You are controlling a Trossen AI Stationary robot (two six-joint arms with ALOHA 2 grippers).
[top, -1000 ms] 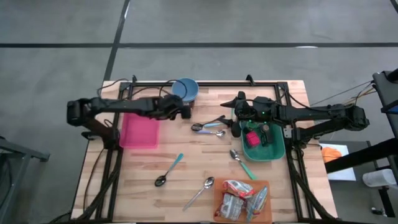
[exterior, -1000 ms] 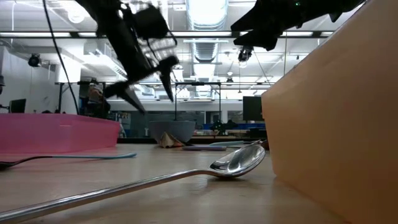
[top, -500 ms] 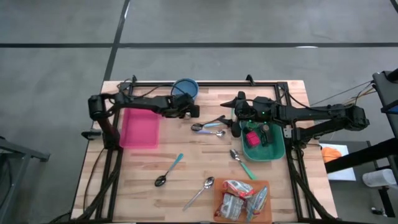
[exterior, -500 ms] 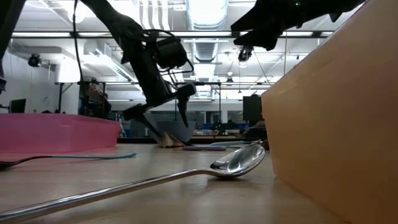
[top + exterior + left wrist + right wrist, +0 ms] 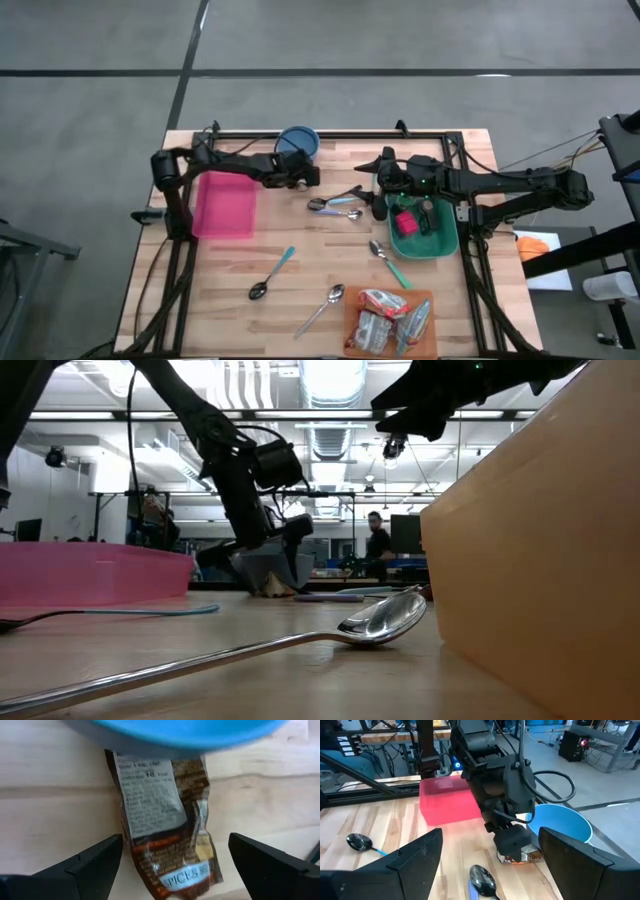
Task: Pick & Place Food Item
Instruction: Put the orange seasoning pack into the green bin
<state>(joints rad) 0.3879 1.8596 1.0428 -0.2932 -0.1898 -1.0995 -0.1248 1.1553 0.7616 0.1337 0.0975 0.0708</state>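
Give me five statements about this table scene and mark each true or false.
1. The left gripper is open over a spice packet. True.
2. The spice packet lies inside the pink tray. False: it lies on the wood beside the blue bowl, one end under the bowl's rim.
3. The right gripper is at the green bin. True.
4. The orange tray is empty. False: it holds several packets.
5. All spoons lie in the blue bowl. False: the spoons lie scattered on the table.
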